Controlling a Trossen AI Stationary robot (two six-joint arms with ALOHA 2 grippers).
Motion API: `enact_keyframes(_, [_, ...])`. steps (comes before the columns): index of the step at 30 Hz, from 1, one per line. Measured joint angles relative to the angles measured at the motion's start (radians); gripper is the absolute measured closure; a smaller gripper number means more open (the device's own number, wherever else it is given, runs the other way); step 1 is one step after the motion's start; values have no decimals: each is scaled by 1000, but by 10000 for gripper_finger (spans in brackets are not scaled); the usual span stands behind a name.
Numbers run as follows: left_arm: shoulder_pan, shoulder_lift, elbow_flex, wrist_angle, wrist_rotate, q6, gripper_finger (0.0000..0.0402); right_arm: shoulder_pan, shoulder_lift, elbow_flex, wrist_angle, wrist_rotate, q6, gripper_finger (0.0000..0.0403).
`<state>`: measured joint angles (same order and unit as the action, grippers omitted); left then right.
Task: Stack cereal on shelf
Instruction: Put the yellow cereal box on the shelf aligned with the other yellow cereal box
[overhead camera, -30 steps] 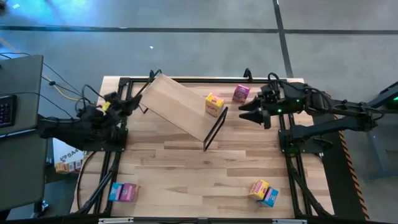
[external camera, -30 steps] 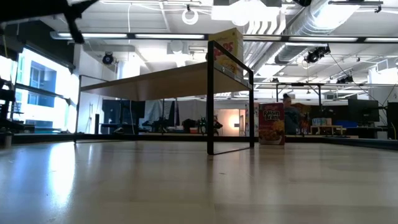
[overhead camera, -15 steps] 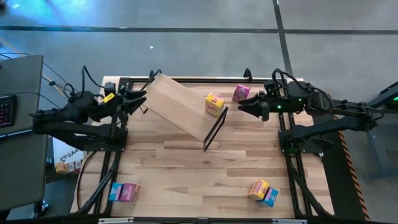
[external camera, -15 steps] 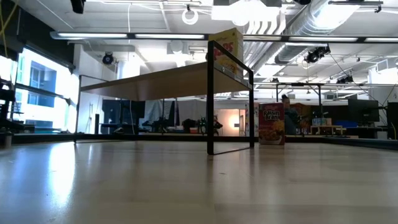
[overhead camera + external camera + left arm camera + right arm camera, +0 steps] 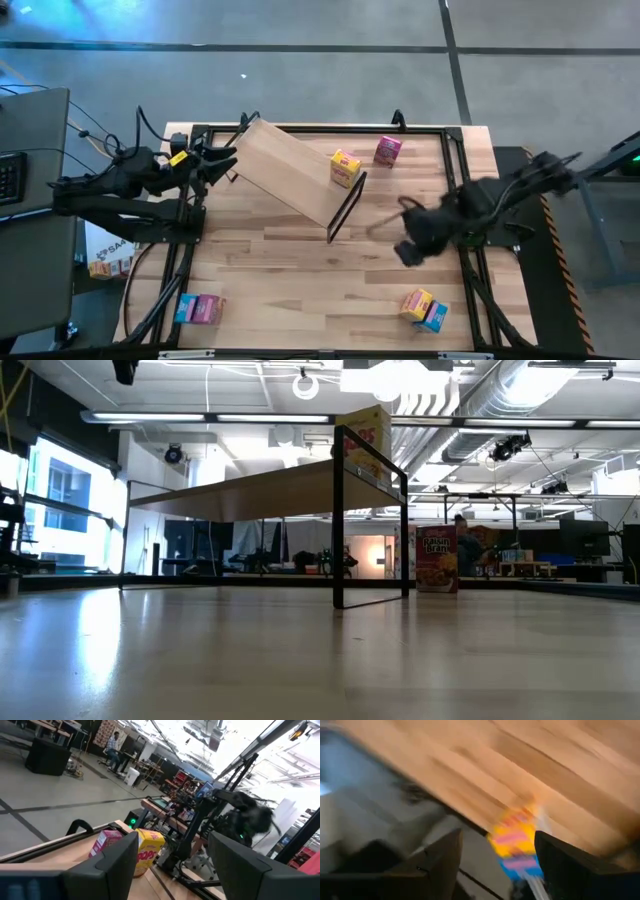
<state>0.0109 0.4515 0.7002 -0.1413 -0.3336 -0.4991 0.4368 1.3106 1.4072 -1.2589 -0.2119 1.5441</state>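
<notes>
Left gripper [image 5: 222,163] fingers released at shelf [image 5: 290,170]; right gripper [image 5: 405,250] blurred, finger state indeterminate, over counter [image 5: 300,280].

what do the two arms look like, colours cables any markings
Both arms are dark, near-black jointed metal. The left arm has a small yellow tag near its claw and thin black cables looping over it. The right arm is blurred; no markings are readable.
</notes>
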Motion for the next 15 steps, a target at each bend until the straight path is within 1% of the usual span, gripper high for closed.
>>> enact_keyframes(2, [0, 0, 0, 0, 0, -5, 169, 55, 69, 64, -113, 2, 114, 162])
enact_keyframes(5, [0, 0, 0, 0, 0, -5, 169, 120, 158, 125, -187, -9, 236, 162])
enact_keyframes(7, [0, 0, 0, -2, 0, -5, 169, 152, 205, 142, -194, -21, 290, 162])
enact_keyframes(12, [0, 0, 0, -5, 3, -5, 169, 206, 290, 151, -186, -91, 385, 162])
enact_keyframes(15, [0, 0, 0, -6, 16, -5, 169, 237, 323, 151, -167, -102, 466, 162])
